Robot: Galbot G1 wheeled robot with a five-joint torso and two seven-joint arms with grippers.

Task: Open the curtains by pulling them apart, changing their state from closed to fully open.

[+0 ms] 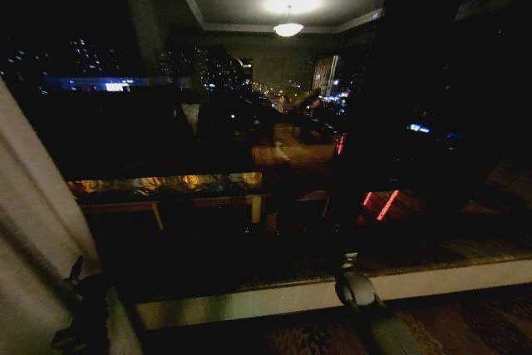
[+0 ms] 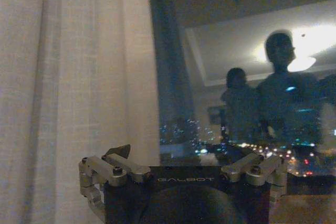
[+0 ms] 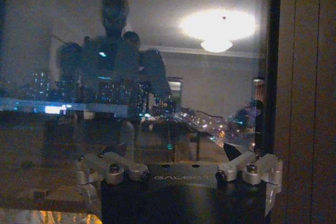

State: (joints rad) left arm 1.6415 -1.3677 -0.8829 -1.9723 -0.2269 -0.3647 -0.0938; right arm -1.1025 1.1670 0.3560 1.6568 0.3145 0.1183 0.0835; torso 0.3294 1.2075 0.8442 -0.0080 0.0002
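The sheer cream-white, pleated fabric curtain (image 1: 29,230) is hanging gathered at the left edge of the dark night-time window glass (image 1: 249,164), and in the left wrist view that curtain (image 2: 79,93) is sitting just beside the glass with its edge falling past the left gripper (image 2: 184,174); the left gripper (image 1: 79,305) is hovering low at the curtain's lower part, its jaws looking spread, though whether any cloth is caught between them I cannot tell; the right gripper (image 1: 353,284) is holding still, pointing level at the window glass; from its wrist, the right gripper (image 3: 178,171) is facing bare glass with jaws splayed and released, a dark brown vertical panel (image 3: 307,98) standing at the window's right edge; the pane is lying largely uncovered, so the pulling apart appears nearly done; judging from this, the next move is calling for a check that each panel is drawn fully to its side.
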